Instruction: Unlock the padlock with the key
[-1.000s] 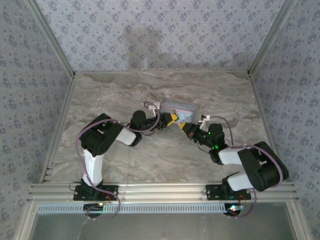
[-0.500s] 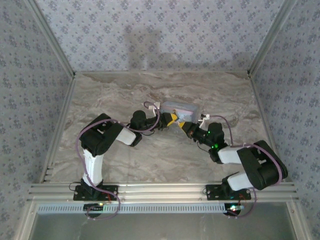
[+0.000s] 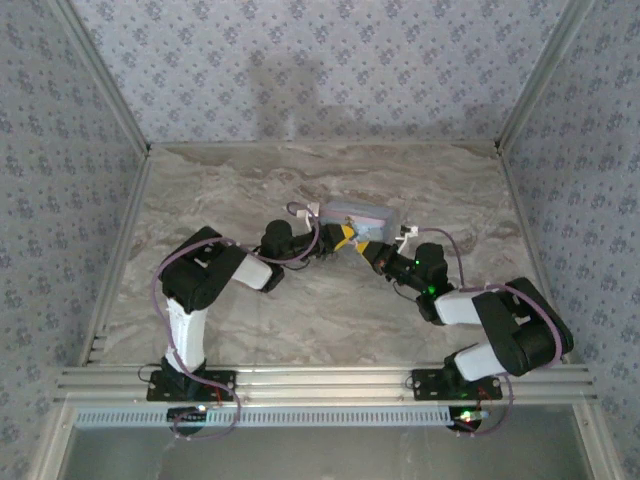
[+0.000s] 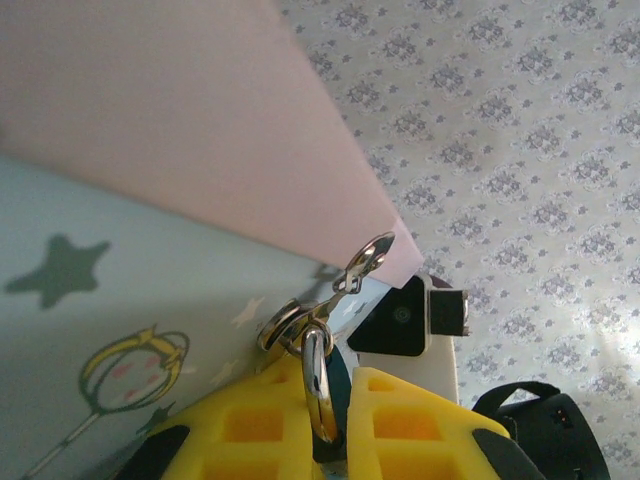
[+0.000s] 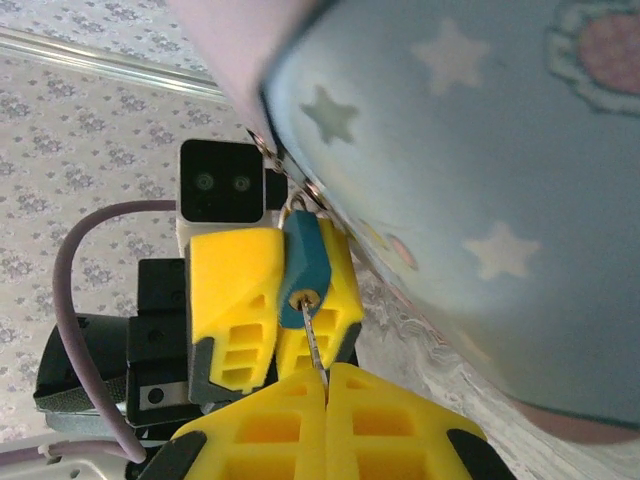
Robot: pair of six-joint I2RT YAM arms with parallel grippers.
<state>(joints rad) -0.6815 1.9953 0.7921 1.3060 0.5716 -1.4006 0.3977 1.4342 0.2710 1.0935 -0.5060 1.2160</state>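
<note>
The left gripper clamps the padlock; the right gripper, closed on the key, faces its keyhole. The key and padlock lie in one line.

Tabletop: grey-beige marbled surface. Walls at 9, 12 and 3 o'clock: blue-grey floral wallpaper. Aluminium frame posts at 10 and 2 o'clock. Slotted rails along 6 o'clock. Soft, even light.
</note>
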